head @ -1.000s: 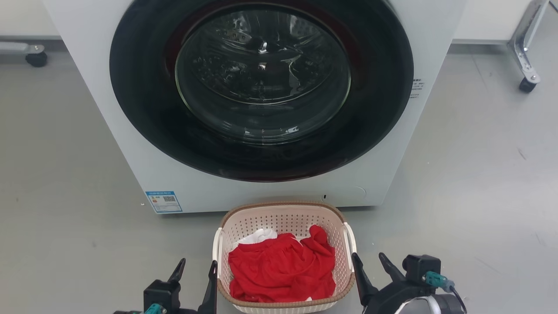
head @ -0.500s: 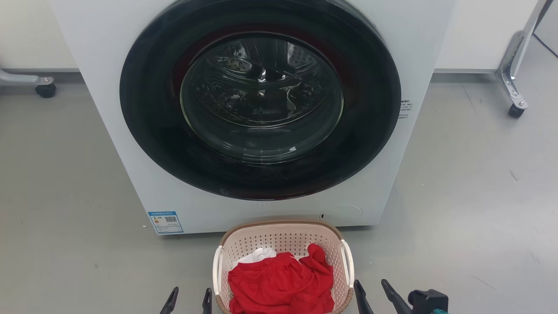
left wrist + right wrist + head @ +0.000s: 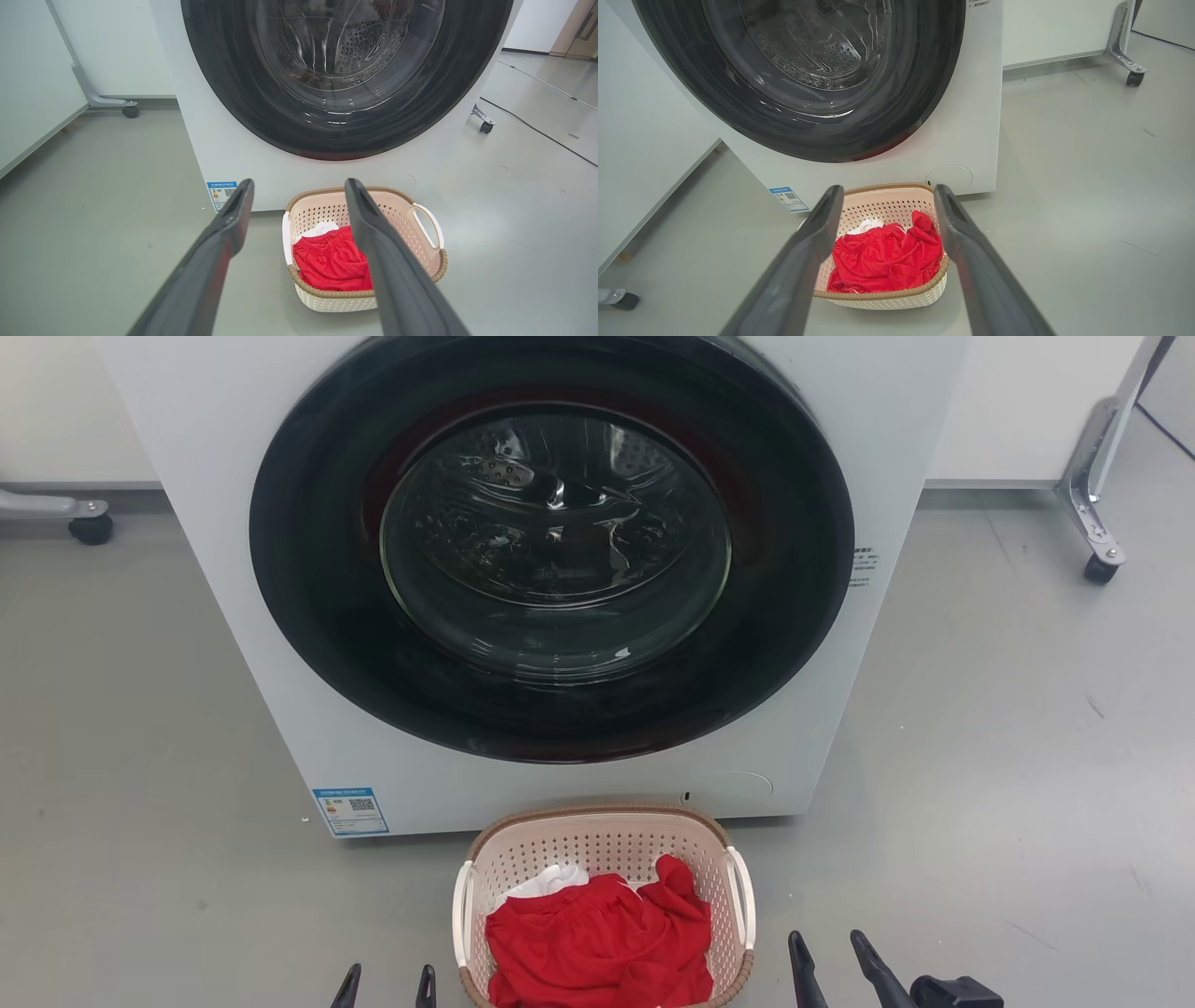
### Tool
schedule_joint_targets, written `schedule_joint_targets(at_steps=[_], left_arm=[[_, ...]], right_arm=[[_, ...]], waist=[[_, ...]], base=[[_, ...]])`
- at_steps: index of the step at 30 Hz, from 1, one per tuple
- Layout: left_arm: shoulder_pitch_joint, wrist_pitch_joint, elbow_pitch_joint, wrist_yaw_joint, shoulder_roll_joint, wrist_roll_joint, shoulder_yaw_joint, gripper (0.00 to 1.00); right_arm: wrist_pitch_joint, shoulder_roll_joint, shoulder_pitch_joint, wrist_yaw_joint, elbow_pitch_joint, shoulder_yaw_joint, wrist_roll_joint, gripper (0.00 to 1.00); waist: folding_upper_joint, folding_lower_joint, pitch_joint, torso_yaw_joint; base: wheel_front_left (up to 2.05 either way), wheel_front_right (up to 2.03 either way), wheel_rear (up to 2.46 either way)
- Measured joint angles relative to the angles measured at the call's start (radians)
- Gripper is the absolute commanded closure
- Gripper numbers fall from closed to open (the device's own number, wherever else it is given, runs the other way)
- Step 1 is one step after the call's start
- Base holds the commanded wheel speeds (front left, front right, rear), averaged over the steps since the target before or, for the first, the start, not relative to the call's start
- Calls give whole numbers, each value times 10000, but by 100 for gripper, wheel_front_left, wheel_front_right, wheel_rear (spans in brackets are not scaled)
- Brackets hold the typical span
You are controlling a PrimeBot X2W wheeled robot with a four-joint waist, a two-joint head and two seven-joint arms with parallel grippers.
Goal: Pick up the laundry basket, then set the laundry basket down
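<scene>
Laundry basket (image 3: 597, 845) sits on the grey floor (image 3: 980, 756) just in front of the washer (image 3: 233, 616), below the round dark door (image 3: 555, 541), roughly centred on it. The basket's far rim is close to the washer's base; can't tell if touching. Inside: red cloth (image 3: 597, 943) heaped over most of the btm, a bit of white cloth (image 3: 551, 880) at the side nearer the washer. White handles at both sides, nothing holding them.

L gripper (image 3: 386, 989) is farther from the washer than the basket's left handle (image 3: 460, 915), fingers spread, empty, apart from the basket. R gripper (image 3: 829, 961) likewise off the right handle (image 3: 742, 910), fingers spread, empty, clear gap to the basket.

Blue label (image 3: 350, 810) on the washer's front, low left corner. Casters on metal legs stand either side of the washer, well apart from it.
</scene>
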Motion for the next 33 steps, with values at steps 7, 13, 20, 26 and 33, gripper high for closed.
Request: schedule_joint_targets(at_steps=[7, 13, 20, 26, 33], left_arm=[[27, 0, -138, 0, -73, 389, 245, 0], [-17, 0, -144, 0, -125, 564, 460, 0], [-47, 0, -182, 0, -163, 635, 637, 0], [-46, 0, -199, 0, -209, 890, 708, 0], [-46, 0, -245, 0, -242, 957, 692, 0]], right_arm=[[0, 171, 370, 0, -593, -430, -663, 0], [0, 238, 491, 0, -872, -619, -1116, 0], [0, 311, 532, -2, -1110, -786, -1379, 0], [0, 349, 718, -2, -1308, -938, -1657, 0], [0, 385, 753, -2, -1450, -1049, -1833, 0]], waist=[[1, 0, 37, -39], [0, 0, 55, -52], [0, 0, 28, -40], [0, 1, 1, -23], [0, 0, -18, -21]], base=[[0, 0, 0], [0, 0, 0], [0, 0, 0], [0, 0, 0], [0, 0, 0]])
